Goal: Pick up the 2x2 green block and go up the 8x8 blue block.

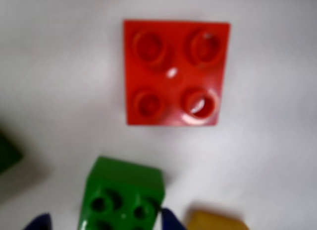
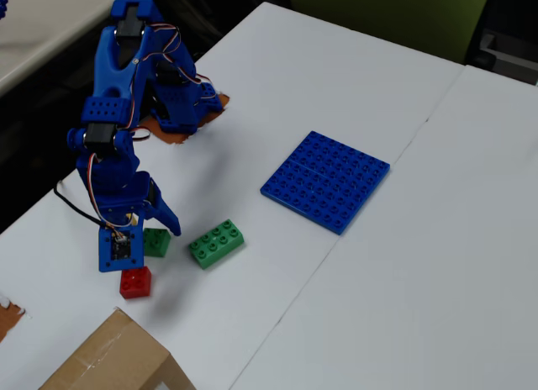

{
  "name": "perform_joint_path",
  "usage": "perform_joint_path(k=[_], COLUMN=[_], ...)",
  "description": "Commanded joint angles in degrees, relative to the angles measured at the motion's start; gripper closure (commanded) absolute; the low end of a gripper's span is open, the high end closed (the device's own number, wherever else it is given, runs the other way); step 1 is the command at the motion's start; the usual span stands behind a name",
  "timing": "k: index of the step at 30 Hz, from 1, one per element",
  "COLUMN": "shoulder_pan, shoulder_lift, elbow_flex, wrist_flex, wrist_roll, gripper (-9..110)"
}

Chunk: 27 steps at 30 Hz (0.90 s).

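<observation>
The 2x2 green block (image 1: 124, 190) lies on the white table at the bottom of the wrist view, between my two blue fingertips. My gripper (image 1: 104, 222) is open around it: the right fingertip (image 1: 169, 220) is at the block's side, and the left fingertip (image 1: 39, 223) stands apart from it. In the fixed view the gripper (image 2: 155, 229) is down over the green block (image 2: 156, 241) at the left. The 8x8 blue block (image 2: 326, 180) lies flat at the table's middle, well to the right of the gripper.
A red 2x2 brick (image 1: 176, 73) lies just beyond the green block and also shows in the fixed view (image 2: 134, 281). A yellow brick (image 1: 218, 221) lies at the right. A longer green brick (image 2: 216, 243) lies nearby. A cardboard box (image 2: 109, 361) sits at the front edge.
</observation>
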Motion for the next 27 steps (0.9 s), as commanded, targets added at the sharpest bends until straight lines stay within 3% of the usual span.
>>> perform_joint_path(k=[1,8,17,27], shoulder_pan=[0.2,0.4,-0.6,-12.8], shoulder_lift=[3.3,3.1,3.4,25.5], elbow_flex=[0.0,0.0,1.5,3.7], wrist_flex=[-1.0,-1.4,-2.4,3.5], wrist_roll=[-0.3,-1.1,-2.7,-3.3], gripper=[77,83,99,101])
